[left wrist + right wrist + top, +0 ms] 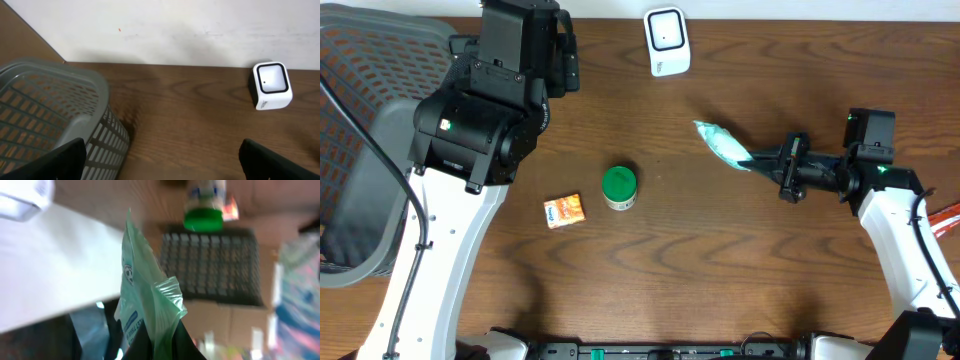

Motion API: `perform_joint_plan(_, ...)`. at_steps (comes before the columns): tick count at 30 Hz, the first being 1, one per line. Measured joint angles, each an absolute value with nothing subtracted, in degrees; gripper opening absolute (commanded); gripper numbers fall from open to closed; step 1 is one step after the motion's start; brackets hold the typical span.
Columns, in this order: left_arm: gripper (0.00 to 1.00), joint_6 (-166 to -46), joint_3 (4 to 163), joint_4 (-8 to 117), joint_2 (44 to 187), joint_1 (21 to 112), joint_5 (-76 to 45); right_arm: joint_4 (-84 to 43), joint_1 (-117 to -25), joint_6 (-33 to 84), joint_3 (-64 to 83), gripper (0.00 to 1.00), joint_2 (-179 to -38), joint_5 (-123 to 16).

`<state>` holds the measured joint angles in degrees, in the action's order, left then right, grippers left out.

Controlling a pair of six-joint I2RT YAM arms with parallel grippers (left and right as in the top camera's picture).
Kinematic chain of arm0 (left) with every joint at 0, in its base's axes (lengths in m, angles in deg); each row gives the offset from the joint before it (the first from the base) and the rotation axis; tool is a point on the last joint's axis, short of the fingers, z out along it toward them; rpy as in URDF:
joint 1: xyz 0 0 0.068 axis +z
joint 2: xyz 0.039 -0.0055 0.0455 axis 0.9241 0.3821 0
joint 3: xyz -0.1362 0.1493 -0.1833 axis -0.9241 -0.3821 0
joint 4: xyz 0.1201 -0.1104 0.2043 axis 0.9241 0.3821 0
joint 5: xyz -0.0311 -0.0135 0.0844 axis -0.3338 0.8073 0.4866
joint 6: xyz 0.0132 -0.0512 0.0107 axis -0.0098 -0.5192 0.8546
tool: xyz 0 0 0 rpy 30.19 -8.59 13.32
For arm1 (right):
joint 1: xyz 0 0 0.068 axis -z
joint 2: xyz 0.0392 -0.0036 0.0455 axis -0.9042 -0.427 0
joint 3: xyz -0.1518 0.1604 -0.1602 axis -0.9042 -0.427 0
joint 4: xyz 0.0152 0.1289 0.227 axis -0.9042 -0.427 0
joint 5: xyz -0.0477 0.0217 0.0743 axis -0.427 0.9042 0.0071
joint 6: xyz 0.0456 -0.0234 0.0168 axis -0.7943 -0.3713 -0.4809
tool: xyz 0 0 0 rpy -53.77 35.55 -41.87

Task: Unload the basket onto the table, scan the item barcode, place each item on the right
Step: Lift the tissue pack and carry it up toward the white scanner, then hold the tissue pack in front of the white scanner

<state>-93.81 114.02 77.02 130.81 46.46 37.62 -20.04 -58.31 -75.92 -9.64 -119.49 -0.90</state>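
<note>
**Green pouch held short of the scanner**

Pale green crinkly plastic pouch (720, 143) sits right of centre, pinched by one end in the right fingers (760, 158), which are clamped tight on the film. Its free end sticks out far-left, roughly toward the white boxy barcode scanner (667, 42) at the far edge of the desk (720, 260). Pouch and scanner are well apart. The end grip likely keeps the printed face bare. The wrist view shows print, but no barcode can be made out. Left fingers (270, 160) are spread wide and hold nothing. They hang far left beside the grey mesh plastic basket (50, 100), out of the scan path. Green-lidded round jar (619, 187) and small orange packet (564, 210) lie near centre, probably waiting their turn. Likely next: carry the pouch to the scanner window, print side facing it.
</note>
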Motion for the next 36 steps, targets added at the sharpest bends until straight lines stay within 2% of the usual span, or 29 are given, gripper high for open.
perform_joint_plan(8,0.98,-93.81,114.02,77.02,130.81,46.46,37.62,-16.56,-58.00,-75.35,-9.70,0.02,-121.70,-6.10)
perform_joint_plan(13,0.98,-93.83,114.02,77.06,130.81,46.46,37.62,5.27,-59.29,-67.66,-9.85,0.01,-122.01,-8.04)
perform_joint_plan(16,0.98,-93.81,114.02,77.06,130.81,46.46,37.62,21.99,-61.56,-57.95,-9.72,0.01,-122.03,-10.36)
perform_joint_plan(19,0.98,-93.81,114.02,77.06,130.81,46.46,37.62,31.17,-64.58,-47.18,-9.42,0.01,-121.98,-12.00)
perform_joint_plan(23,0.98,-93.83,114.02,77.06,130.81,46.46,37.62,29.88,-69.52,-32.55,-9.42,0.01,-121.98,-15.45)
perform_joint_plan(29,0.98,-93.81,114.02,77.04,130.81,46.46,37.62,27.20,-75.44,-18.74,-9.42,0.01,-122.31,-24.46)
perform_joint_plan(36,0.98,-93.81,114.02,77.06,130.81,46.46,37.62,27.66,-78.35,-12.60,-6.25,0.01,-130.38,-30.01)
